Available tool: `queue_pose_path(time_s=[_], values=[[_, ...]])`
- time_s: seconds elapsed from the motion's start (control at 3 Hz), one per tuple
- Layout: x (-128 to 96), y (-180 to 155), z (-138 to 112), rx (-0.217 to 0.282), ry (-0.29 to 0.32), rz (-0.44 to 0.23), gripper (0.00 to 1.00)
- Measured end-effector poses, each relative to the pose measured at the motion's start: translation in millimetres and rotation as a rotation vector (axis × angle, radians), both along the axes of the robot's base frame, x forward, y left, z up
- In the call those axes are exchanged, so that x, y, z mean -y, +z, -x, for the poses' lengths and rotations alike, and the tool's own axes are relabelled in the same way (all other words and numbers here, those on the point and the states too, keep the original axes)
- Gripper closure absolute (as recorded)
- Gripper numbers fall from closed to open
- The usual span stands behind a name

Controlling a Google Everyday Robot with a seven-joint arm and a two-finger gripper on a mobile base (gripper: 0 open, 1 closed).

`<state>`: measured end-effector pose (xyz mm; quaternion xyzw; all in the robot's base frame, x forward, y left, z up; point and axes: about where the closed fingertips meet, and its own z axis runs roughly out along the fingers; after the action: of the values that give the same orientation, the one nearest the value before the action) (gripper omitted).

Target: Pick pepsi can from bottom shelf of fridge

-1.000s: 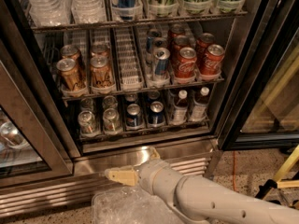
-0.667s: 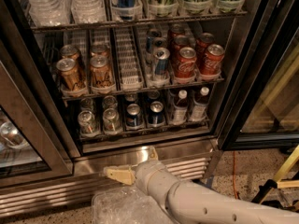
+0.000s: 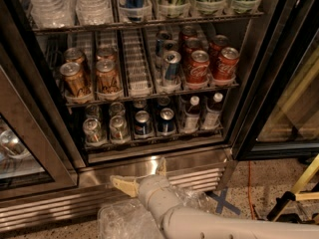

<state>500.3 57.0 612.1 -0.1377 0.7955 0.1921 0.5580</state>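
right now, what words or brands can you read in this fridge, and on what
"Coca-Cola": white script on the red cans, blurred but recognisable.
Blue cans on the bottom shelf: labels too blurred to read.
Gold cans, bottles: unreadable.
The hand, low before the grille, shows no text.

Dark-blue aluminium pepsi can [image 3: 143,124] stands mid-row on the dark wire bottom shelf [image 3: 154,138] of the steel-framed fridge [image 3: 124,156] — below, before its louvred grille [image 3: 50,210], the cream two-finger gripper [image 3: 142,176].
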Motion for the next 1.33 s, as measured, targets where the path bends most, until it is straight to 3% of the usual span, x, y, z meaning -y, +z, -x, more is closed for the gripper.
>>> queue_pose_path(time_s=[0.33,0.67,1.0,1.33], values=[[19.4,1.1,-10.3,0.015,-0.081,0.019,0.00],[19.4,1.1,-10.4,0.015,-0.081,0.019,0.00],[25.8,-4.0,-20.7,0.040,-0.124,0.029,0.00],[37.0,-7.9,-39.8,0.118,-0.206,0.052,0.00]])
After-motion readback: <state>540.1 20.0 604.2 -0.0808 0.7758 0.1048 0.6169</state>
